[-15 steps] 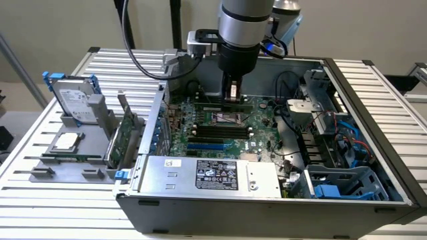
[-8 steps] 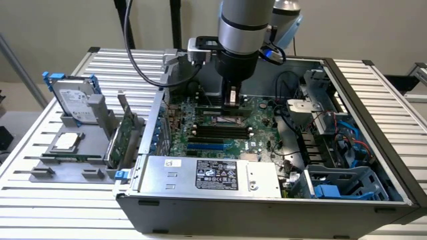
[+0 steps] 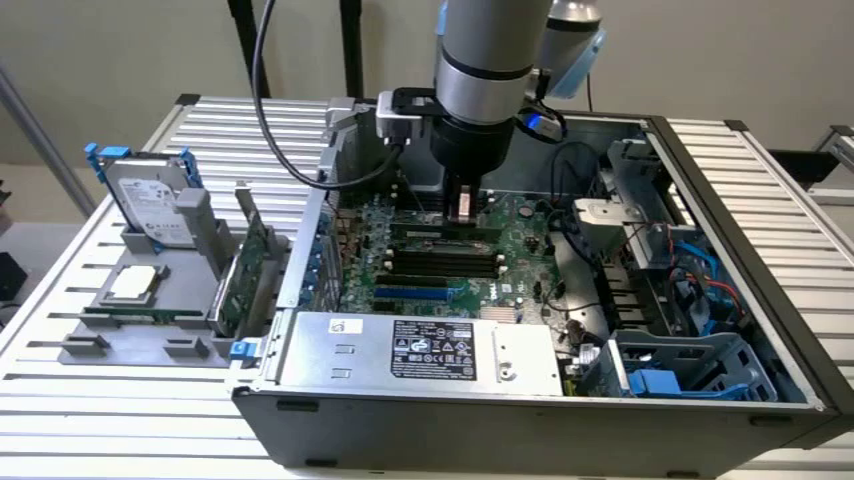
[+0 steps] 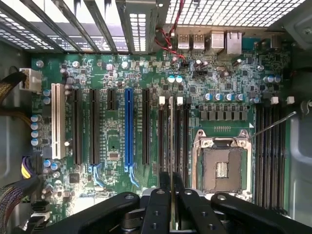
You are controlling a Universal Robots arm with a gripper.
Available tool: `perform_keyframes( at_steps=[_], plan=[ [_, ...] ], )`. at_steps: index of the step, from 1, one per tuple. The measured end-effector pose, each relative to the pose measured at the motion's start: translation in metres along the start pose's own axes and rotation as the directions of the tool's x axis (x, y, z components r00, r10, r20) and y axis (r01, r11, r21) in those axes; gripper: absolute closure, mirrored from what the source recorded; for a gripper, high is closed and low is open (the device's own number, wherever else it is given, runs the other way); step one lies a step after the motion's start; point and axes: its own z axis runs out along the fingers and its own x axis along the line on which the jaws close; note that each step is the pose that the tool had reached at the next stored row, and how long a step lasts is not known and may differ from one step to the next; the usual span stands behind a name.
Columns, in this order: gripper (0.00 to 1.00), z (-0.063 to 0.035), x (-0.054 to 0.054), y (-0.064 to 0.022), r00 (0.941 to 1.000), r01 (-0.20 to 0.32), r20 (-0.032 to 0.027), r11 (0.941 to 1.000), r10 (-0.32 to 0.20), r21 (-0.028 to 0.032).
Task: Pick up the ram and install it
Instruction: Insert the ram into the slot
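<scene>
A robotics lab (slatted bench, opened computer case).

Matt black plastic gripper, glossy green motherboard, ribbed metal table

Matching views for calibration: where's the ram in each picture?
Exterior view: the ram hangs on edge from the gripper, over the motherboard's middle, above the black memory slots.
Wrist view: the ram is seen edge-on as a thin strip running up from between the fingers, over the slots beside the CPU socket.
Shared landmark: the CPU socket.
</scene>
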Motion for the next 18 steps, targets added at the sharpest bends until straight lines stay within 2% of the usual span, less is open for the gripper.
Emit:
perform_keyframes(
  at_steps=[2, 3, 7, 9, 12, 18],
  plan=[
    [1.00, 0.0035, 0.000, -0.0002, 1.0000, -0.001, -0.0018, 1.0000, 0.001, 0.0001],
    [1.00, 0.0087, 0.001, -0.0005, 1.0000, -0.002, -0.0036, 1.0000, 0.002, 0.0002],
    [1.00, 0.0153, 0.001, -0.0007, 1.0000, -0.003, -0.0075, 1.0000, 0.003, 0.0005],
    [1.00, 0.0180, 0.001, -0.0011, 0.9999, -0.005, -0.0112, 1.0000, 0.005, 0.0006],
    [1.00, 0.0212, 0.001, -0.0028, 0.9998, -0.006, -0.0191, 1.0000, 0.007, 0.0010],
    [1.00, 0.0267, 0.001, -0.0063, 0.9990, -0.013, -0.0417, 0.9999, 0.013, 0.0023]
  ],
)
